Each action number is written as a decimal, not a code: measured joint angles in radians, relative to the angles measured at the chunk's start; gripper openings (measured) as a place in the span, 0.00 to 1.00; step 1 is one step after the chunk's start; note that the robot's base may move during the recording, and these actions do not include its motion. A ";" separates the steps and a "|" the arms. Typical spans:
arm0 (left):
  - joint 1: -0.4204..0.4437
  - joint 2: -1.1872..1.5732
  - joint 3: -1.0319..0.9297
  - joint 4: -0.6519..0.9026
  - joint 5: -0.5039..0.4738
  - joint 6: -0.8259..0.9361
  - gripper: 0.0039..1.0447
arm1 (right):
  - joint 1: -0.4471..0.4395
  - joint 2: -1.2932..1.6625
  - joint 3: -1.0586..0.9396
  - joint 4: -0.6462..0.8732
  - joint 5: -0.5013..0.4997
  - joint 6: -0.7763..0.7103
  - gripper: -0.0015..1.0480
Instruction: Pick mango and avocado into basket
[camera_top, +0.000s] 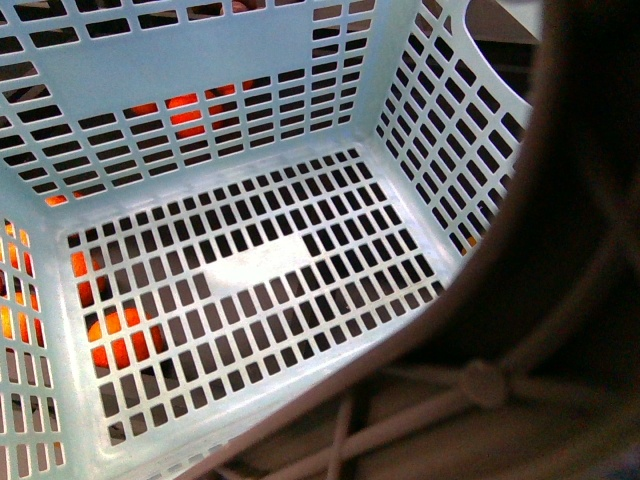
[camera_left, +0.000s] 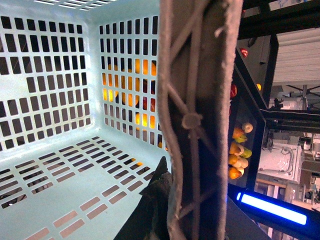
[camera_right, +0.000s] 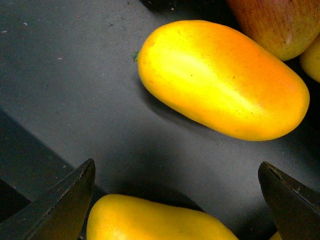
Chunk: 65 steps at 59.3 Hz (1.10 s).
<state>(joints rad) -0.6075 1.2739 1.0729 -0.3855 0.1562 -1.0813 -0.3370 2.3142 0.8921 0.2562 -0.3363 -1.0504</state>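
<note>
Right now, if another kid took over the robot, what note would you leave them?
Left gripper: right at the basket handle; only one finger shows, so open or shut is unclear.
Right gripper: open, empty, over the dark surface beside the mango; another yellow fruit lies between its fingertips.
Basket: empty.
Avocado: not in view.
Done: nothing yet. Left: mango and avocado into the basket.

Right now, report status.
Left gripper shut on basket handle, basket empty. Right gripper open, mango ungripped. Another yellow fruit between the jaws.
</note>
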 joint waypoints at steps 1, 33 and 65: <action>0.000 0.000 0.000 0.000 0.000 0.000 0.06 | 0.001 0.003 0.003 0.001 0.000 0.002 0.92; 0.000 0.000 0.000 0.000 0.000 0.000 0.06 | 0.061 0.085 0.127 0.016 0.022 0.070 0.92; 0.000 0.000 0.000 0.000 0.000 0.000 0.06 | 0.074 0.142 0.188 0.049 0.035 0.080 0.92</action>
<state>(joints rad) -0.6075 1.2739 1.0729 -0.3855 0.1562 -1.0813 -0.2634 2.4557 1.0801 0.3054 -0.3016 -0.9707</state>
